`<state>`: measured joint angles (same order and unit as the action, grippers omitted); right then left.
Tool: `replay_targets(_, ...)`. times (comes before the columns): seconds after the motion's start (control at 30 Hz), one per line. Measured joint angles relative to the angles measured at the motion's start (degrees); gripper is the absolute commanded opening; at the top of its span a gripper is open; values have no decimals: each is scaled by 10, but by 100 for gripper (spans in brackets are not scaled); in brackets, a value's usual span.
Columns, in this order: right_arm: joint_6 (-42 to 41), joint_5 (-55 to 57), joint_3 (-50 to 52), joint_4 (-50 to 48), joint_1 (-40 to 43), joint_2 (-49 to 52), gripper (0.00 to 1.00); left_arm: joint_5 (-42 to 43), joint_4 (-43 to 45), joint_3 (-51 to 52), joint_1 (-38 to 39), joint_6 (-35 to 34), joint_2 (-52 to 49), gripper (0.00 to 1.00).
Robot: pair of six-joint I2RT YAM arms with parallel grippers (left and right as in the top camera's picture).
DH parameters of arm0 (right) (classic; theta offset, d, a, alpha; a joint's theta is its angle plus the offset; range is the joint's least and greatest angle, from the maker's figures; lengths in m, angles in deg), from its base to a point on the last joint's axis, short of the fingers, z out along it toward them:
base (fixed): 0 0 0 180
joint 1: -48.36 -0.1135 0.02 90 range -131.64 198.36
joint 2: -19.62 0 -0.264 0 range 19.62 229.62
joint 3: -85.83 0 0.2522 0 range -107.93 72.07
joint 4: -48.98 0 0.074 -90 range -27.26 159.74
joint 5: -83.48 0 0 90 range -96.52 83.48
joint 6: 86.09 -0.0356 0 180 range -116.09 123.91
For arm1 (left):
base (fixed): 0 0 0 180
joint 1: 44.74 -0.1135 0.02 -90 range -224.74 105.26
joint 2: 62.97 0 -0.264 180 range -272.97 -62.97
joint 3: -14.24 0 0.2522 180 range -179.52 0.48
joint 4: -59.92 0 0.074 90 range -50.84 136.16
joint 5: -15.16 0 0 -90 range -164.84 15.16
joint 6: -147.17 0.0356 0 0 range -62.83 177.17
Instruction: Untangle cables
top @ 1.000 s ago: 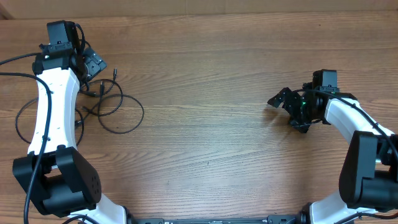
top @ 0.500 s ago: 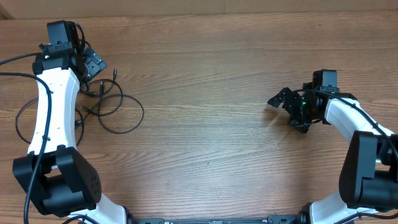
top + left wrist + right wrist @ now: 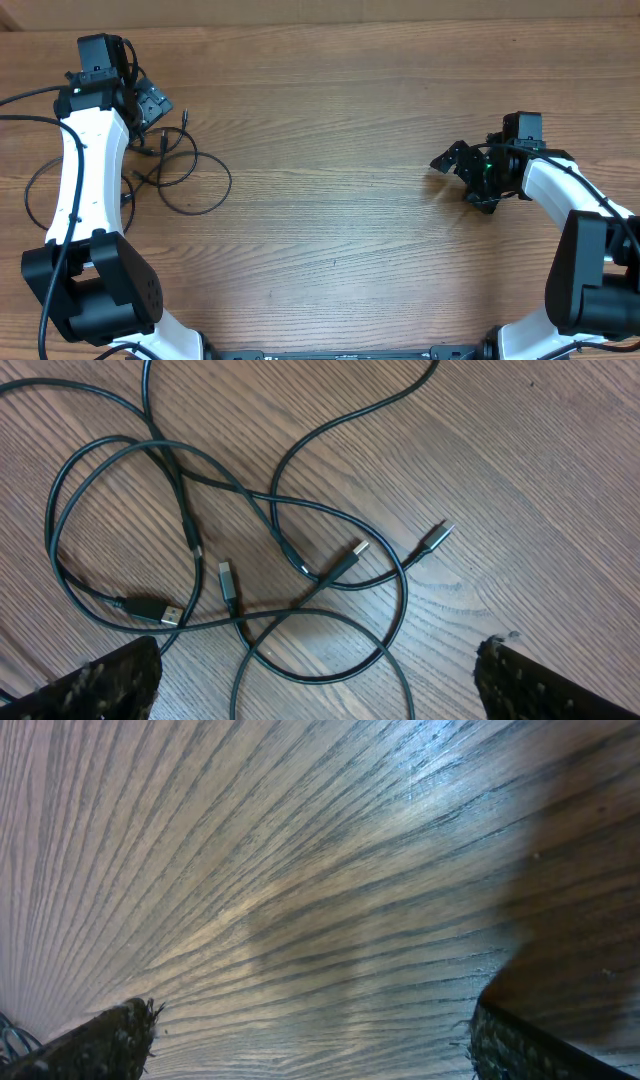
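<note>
- Spreading out from the near edge, the brown wood-grain worktop (image 3: pixel 330 240) lies bare across its whole middle, giving wide open room between the white-and-black left arm (image 3: pixel 80 180) and the right arm (image 3: pixel 548 182).
- The right tool (image 3: pixel 464 182) sits over the right side of the worktop, well in from the edges. Its fingers are spread fully apart with nothing between them, and its wrist view shows only bare wood grain under the gap.
- The thin black cables with small plug connectors (image 3: pixel 228 582) lie on the left side in loose, overlapping loops, with several plugs free on the wood. One loop bulges toward the open centre, and others pass under the left arm.
- The left tool (image 3: pixel 315 685) hangs at the far end of the tangle with its fingers at their widest, gripping nothing.
- A thicker black lead (image 3: pixel 25 97) runs from the left arm off the left edge.
- The worktop's far edge runs straight across, with a pale strip (image 3: pixel 400 8) beyond it.
</note>
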<state>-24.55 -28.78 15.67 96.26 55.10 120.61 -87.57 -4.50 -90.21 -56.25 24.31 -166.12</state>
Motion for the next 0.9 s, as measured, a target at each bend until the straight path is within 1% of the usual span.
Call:
replay_targets(0.3,0,0,0,0,0,0,100,0,0,0,0,0,9,100)
replay_targets(0.67,0,0,0,0,0,0,100,0,0,0,0,0,99,99)
replay_targets(0.9,0,0,0,0,0,0,100,-9,-1,0,0,2,109,99)
